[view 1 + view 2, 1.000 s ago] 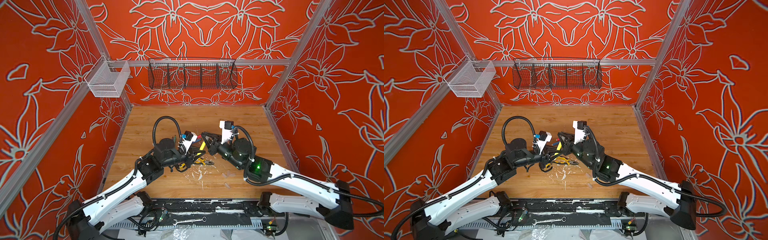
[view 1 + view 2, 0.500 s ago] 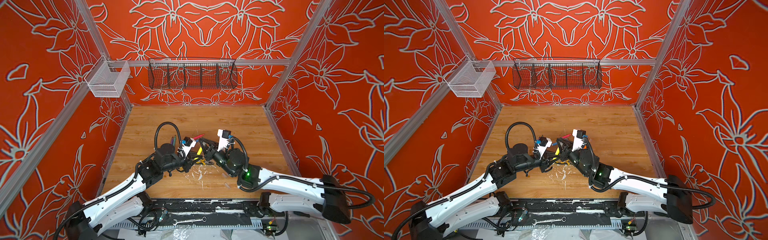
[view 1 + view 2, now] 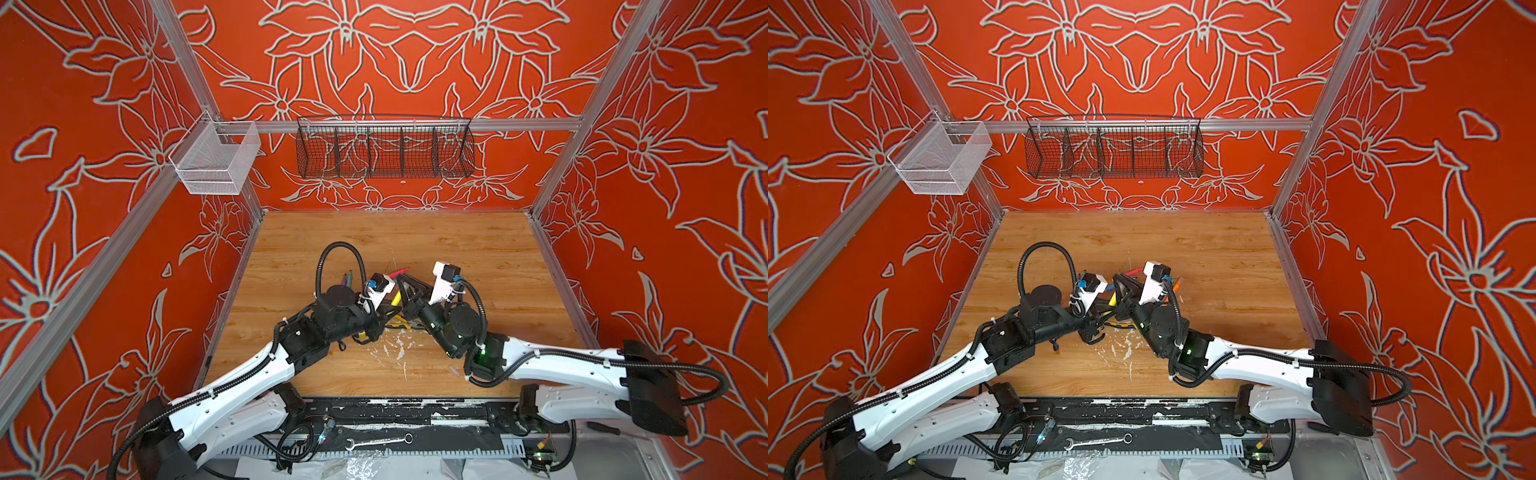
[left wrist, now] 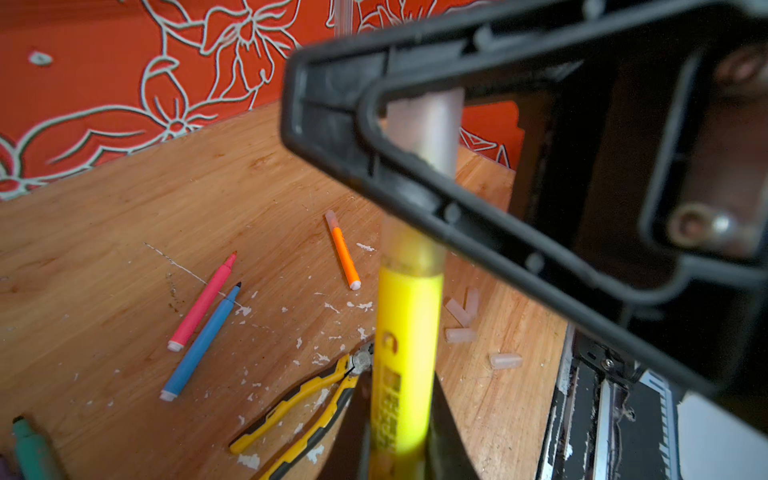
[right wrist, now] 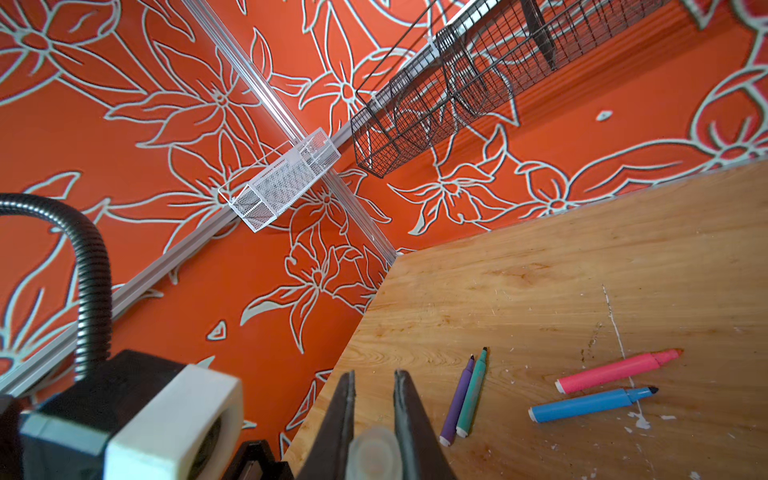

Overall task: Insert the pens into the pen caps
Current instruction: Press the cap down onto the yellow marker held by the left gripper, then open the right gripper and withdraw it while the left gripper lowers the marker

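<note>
The wooden table [image 4: 124,249] lies below both grippers, which meet above its near middle. The left gripper [image 4: 400,432] is clenched on the lower barrel of the yellow pen [image 4: 405,332], which stands up out of its jaws toward the right gripper [image 5: 374,399]. That gripper is pinched on a clear pen cap [image 4: 422,124], seen end-on between its fingers in the right wrist view. The cap sits over the pen's tip end, but a black finger crosses it, so I cannot tell whether it is fully seated. Under the left jaws lie the yellow-handled pliers [image 4: 291,405]. Beyond them the pink pen [image 4: 201,305] and blue pen [image 4: 199,343] lie side by side, and the orange pen [image 4: 345,259], seemingly already capped, lies apart. The green pen [image 5: 472,395] and purple pen [image 5: 456,405] lie together off to the left, beyond the left wrist. Loose caps [image 4: 459,311] are scattered beyond the yellow pen. The main risk is misalignment: a push off-axis could cock the smooth cap or squirt it out of the pinch. A hard push could also slide the pen back through the left jaws, and letting go early might leave the cap loose.
</note>
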You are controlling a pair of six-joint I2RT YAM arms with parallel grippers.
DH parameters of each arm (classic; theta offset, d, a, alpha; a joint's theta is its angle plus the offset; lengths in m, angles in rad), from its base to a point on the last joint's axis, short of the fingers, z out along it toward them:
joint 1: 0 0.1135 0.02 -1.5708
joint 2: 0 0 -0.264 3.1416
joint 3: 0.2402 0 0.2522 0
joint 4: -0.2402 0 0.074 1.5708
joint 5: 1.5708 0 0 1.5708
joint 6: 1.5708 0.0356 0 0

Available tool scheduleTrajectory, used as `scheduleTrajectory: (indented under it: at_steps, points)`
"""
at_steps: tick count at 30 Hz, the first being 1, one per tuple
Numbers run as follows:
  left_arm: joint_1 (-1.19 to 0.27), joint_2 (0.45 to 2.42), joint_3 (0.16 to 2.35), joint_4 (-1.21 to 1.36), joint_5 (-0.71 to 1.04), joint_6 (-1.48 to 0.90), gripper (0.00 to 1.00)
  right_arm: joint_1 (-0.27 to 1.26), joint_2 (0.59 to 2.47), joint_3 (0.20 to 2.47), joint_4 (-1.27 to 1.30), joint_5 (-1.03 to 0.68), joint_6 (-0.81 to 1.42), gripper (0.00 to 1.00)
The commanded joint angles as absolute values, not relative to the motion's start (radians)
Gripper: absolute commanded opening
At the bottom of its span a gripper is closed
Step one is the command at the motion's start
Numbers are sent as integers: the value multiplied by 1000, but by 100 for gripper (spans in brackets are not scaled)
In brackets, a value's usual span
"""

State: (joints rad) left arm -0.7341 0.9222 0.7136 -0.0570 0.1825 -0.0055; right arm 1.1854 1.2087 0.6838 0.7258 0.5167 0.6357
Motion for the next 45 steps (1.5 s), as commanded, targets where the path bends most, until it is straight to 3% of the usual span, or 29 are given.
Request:
scheduleTrajectory:
  at_steps: [1, 4, 7, 14, 19, 23, 25, 27, 30, 32, 38, 41, 45]
  points:
    - [-623, 940, 879, 240, -170, -146, 0, 1332, 1207, 606, 642, 144, 630, 0]
    - [-558, 922, 883, 241, 19, -240, 0, 1330, 1201, 569, 747, 62, 582, 0]
    - [-552, 894, 862, 264, 79, -243, 0, 1330, 1186, 550, 793, -1, 542, 0]
    - [-554, 868, 794, 331, 51, -232, 0, 1332, 1172, 522, 767, 89, 545, 0]
    - [-558, 896, 760, 389, -21, -208, 0, 1338, 1169, 559, 606, 251, 603, 0]
    - [-569, 931, 750, 420, -23, -196, 0, 1339, 1165, 565, 601, 249, 584, 0]
    - [-574, 949, 742, 434, -21, -198, 0, 1340, 1144, 556, 600, 254, 567, 12]
    - [-577, 962, 731, 440, -3, -198, 0, 1336, 1098, 542, 584, 284, 546, 37]
    - [-578, 978, 719, 419, 34, -200, 0, 1335, 1005, 545, 483, 355, 508, 59]
    - [-579, 979, 713, 356, 47, -218, 0, 1331, 937, 556, 395, 415, 465, 68]
    - [-585, 1073, 618, 334, 94, -373, 0, 1248, 723, 533, 307, 623, 287, 80]
    - [-597, 1134, 624, 372, 123, -481, 0, 1116, 677, 521, 272, 654, 375, 79]
    - [-660, 1268, 750, 273, 25, -570, 0, 1022, 612, 443, 294, 693, 443, 79]
